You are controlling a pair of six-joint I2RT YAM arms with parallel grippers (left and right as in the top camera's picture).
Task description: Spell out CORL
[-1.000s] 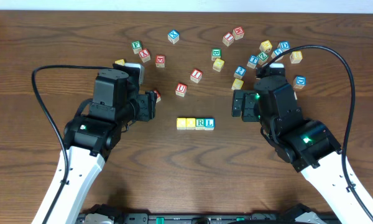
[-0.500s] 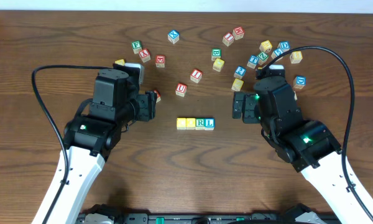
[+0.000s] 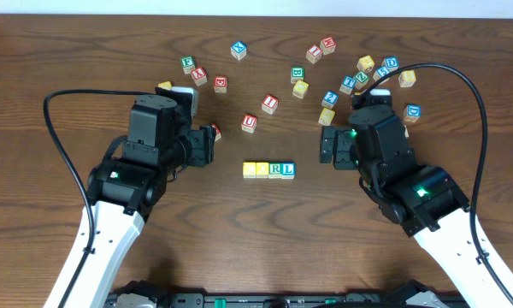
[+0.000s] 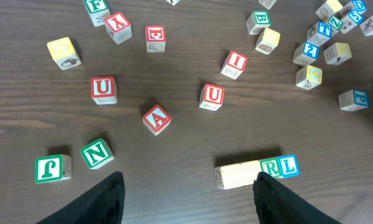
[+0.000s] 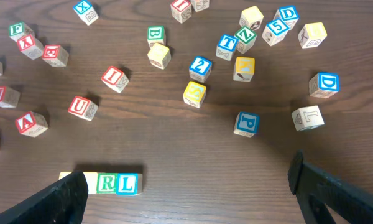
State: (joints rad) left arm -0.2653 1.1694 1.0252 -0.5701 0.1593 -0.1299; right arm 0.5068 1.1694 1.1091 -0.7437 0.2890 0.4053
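Observation:
Four cubes stand in a touching row at the table's middle: two yellow-faced cubes, a green R cube and a blue L cube. The left wrist view shows the yellow pair, the R and the L. The right wrist view shows the R and L. My left gripper is open and empty, left of the row. My right gripper is open and empty, right of the row.
Loose cubes lie across the far half of the table: red-lettered U, I and A at the centre and left, blue and yellow ones in a cluster at the far right. Green N and J sit under the left arm.

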